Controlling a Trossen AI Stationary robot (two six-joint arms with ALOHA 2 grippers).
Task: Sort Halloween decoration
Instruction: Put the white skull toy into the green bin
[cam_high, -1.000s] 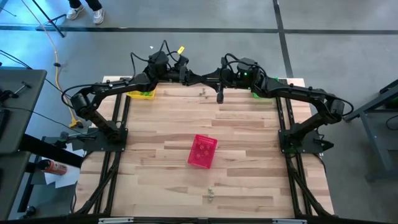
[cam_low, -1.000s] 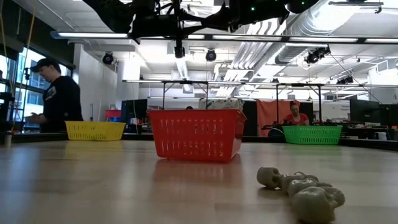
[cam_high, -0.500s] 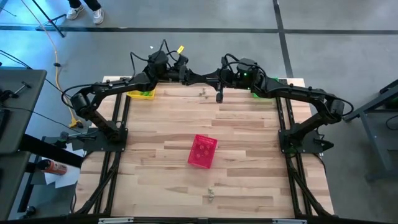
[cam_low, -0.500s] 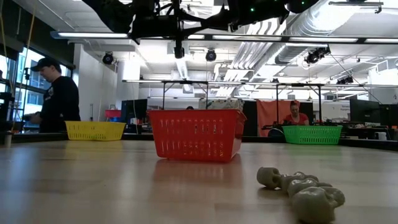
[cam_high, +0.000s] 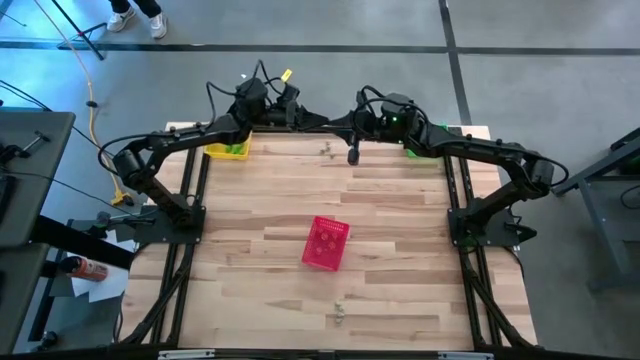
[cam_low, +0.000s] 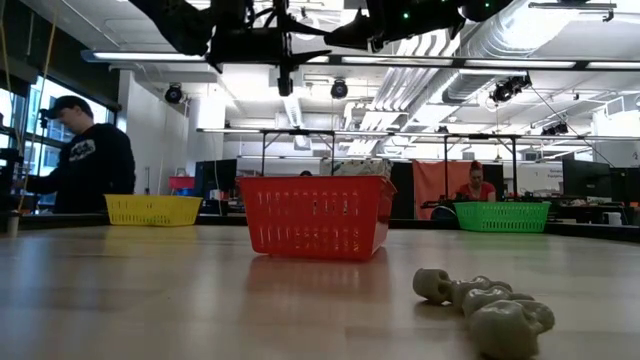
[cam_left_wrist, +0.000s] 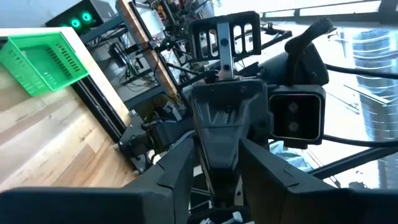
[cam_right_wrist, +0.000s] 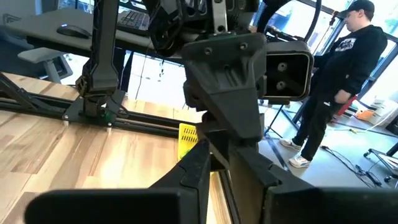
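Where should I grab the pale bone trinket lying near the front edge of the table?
Take the bone trinket across its thinner middle, coming straight down: it lies flat on the table with knobby ends, clear of the pink basket, so the narrow waist probably suits the fingers best.

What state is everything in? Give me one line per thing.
pink basket: upright, mid-way between the arms.
yellow basket: upright, far left corner.
green basket: upright, far right corner.
trinket: lying loose on the table, near edge.
left hand: raised, far edge.
right hand: raised, far edge.
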